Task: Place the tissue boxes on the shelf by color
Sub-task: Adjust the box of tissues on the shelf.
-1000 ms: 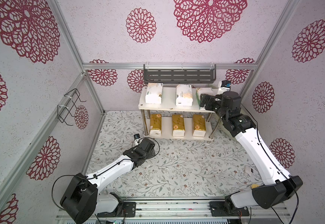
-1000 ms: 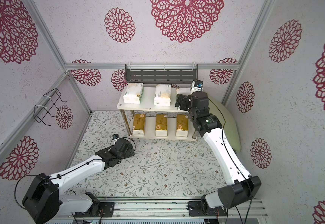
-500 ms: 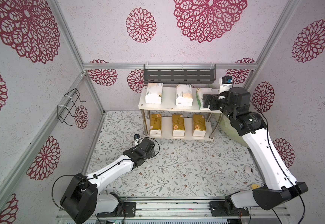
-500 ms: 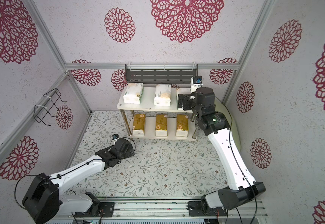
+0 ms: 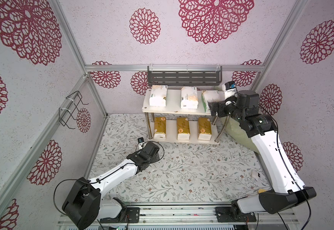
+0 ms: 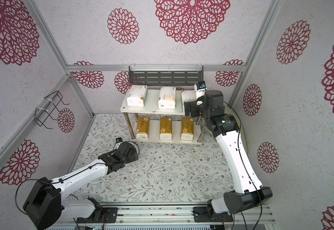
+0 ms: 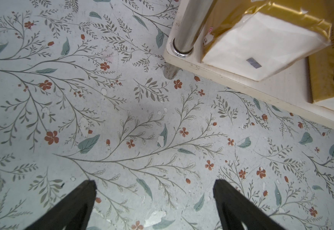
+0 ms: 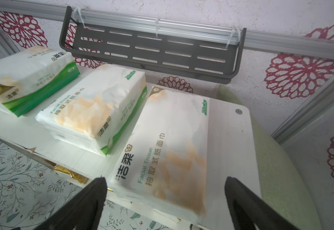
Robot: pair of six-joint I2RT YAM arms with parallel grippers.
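The shelf (image 5: 173, 99) (image 6: 151, 99) stands at the back. Its top board (image 8: 230, 129) carries three white tissue boxes (image 5: 158, 95) (image 5: 189, 97) (image 5: 209, 97). Three gold ones (image 5: 159, 127) (image 5: 183, 128) (image 5: 204, 128) lie on the lower board (image 7: 242, 83). My right gripper (image 5: 212, 108) (image 8: 165, 185) is open at the near end of the rightmost white box (image 8: 172, 143), with its fingers apart from the box. My left gripper (image 7: 154, 185) is open and empty over the floor, near the shelf's front left post (image 7: 190, 25) and a gold box (image 7: 261, 45).
A dark grey slotted rack (image 5: 184, 76) (image 8: 152, 51) hangs on the back wall just above the shelf. A pale green cushion (image 5: 236, 129) (image 8: 277, 169) leans behind the shelf's right end. A black wire holder (image 5: 72, 109) is fixed to the left wall. A small white scrap (image 5: 254, 173) lies on the floor.
The right arm's wrist and forearm have swung to the right, away from the shelf, while its open jaws stay by the rightmost white box. The left arm has not moved.
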